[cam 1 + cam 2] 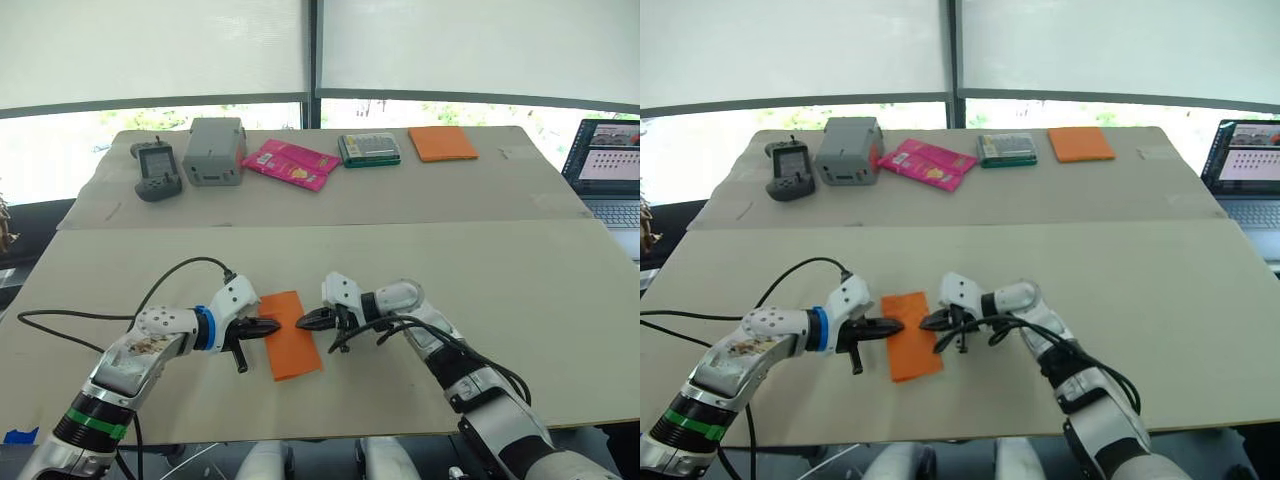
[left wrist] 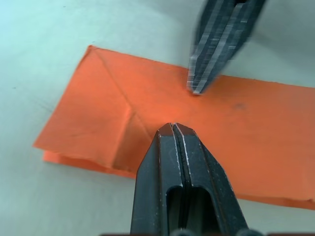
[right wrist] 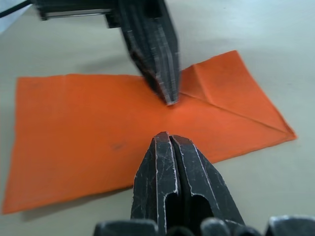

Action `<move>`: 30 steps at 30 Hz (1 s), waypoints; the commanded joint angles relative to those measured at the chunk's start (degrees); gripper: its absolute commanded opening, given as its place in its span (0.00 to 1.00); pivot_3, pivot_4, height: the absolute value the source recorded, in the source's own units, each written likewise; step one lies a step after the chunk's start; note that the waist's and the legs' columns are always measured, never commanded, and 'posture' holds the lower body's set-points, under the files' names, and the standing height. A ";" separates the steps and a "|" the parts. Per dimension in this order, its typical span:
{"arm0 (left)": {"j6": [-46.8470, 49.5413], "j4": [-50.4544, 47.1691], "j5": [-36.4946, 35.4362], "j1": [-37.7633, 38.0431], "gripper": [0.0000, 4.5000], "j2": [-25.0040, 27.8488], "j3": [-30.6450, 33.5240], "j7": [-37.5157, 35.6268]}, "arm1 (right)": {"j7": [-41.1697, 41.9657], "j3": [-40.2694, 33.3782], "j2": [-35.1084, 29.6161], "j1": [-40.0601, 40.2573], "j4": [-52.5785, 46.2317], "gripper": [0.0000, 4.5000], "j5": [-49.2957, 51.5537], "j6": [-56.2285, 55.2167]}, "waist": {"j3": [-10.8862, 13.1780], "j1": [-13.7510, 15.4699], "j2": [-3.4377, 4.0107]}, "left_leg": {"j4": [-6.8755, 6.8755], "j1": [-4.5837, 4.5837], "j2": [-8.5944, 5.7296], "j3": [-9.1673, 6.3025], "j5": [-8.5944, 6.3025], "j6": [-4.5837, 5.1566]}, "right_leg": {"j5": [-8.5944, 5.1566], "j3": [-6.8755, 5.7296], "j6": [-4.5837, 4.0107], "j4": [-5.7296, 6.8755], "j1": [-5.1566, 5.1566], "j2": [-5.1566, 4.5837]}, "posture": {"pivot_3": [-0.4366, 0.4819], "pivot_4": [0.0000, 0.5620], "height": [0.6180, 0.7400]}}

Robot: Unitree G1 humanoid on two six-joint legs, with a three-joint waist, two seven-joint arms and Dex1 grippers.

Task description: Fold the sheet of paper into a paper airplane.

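Note:
The sheet of paper (image 1: 291, 348) lies flat on the near table as a folded orange oblong, with a diagonal crease at one end (image 2: 115, 105). My left gripper (image 1: 271, 326) is shut, its tip resting on the sheet's left edge. My right gripper (image 1: 303, 321) is also shut and points at it from the right, tip down on the sheet. In the left wrist view my shut left gripper (image 2: 173, 128) presses the paper while the right gripper's fingers (image 2: 211, 54) touch down just beyond. The right wrist view shows the same meeting from the other side (image 3: 167, 136). The paper airplane is out of view.
Along the far table stand a handheld controller (image 1: 157, 170), a grey box (image 1: 214, 151), a pink packet (image 1: 291, 164), a green case (image 1: 369, 149) and a smooth orange rectangle (image 1: 442, 143). A laptop (image 1: 608, 170) sits at the right edge. A black cable (image 1: 170, 275) loops off my left arm.

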 commanded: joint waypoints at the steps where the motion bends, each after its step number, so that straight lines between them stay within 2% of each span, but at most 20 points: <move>1: 0.41 1.74 2.28 0.65 0.00 0.81 -0.29 0.46 | 1.91 1.44 -1.35 2.93 -6.23 0.01 1.10 3.81 | 0.00 0.06 0.00 | 0.00 0.00 0.01 0.00 0.00 0.00 | 0.00 -0.01 0.00 0.00 0.01 0.00 | 0.48 0.27 1.00; 11: 0.28 1.58 2.77 0.67 0.00 0.46 -1.45 -0.32 | 5.38 3.27 -5.96 9.74 -17.82 0.01 4.54 11.12 | 0.00 0.21 0.00 | 0.02 -0.02 -0.01 0.01 0.00 0.00 | 0.00 -0.01 0.00 -0.03 0.03 -0.01 | 0.48 0.27 1.00; 14: 0.12 1.91 2.84 0.30 0.00 0.80 -1.47 -0.85 | 7.13 0.71 -7.90 13.24 -22.39 0.01 10.27 15.91 | 0.00 0.38 -0.01 | 0.03 -0.03 -0.01 0.01 0.00 0.01 | 0.00 -0.02 0.01 -0.06 0.04 -0.01 | 0.48 0.27 1.00; 20: -0.53 3.00 3.04 -0.02 0.00 1.06 -0.88 -1.56 | 5.86 -0.30 -11.08 16.24 -26.48 0.01 13.38 20.23 | 0.00 0.65 -0.02 | 0.07 -0.01 -0.02 0.02 -0.01 0.01 | -0.01 -0.02 0.01 -0.09 0.10 -0.01 | 0.48 0.27 1.00; 25: 2.85 -0.42 -5.03 0.42 0.00 1.97 6.08 -5.42 | 3.83 -5.76 -12.12 15.78 -33.48 0.01 21.41 29.13 | 0.04 0.59 -0.06 | 0.11 -0.21 0.00 0.01 0.00 0.01 | -0.01 -0.02 0.01 -0.07 -0.08 -0.01 | 0.48 0.27 1.00; 30: 5.78 -3.30 -13.57 2.23 0.00 6.04 16.07 -10.06 | 2.79 -9.99 -17.26 16.95 -41.64 0.01 27.60 36.57 | 0.12 0.89 -0.10 | 0.13 -0.36 0.02 -0.07 0.00 0.01 | -0.01 -0.11 0.01 -0.11 -0.17 -0.04 | 0.48 0.27 1.00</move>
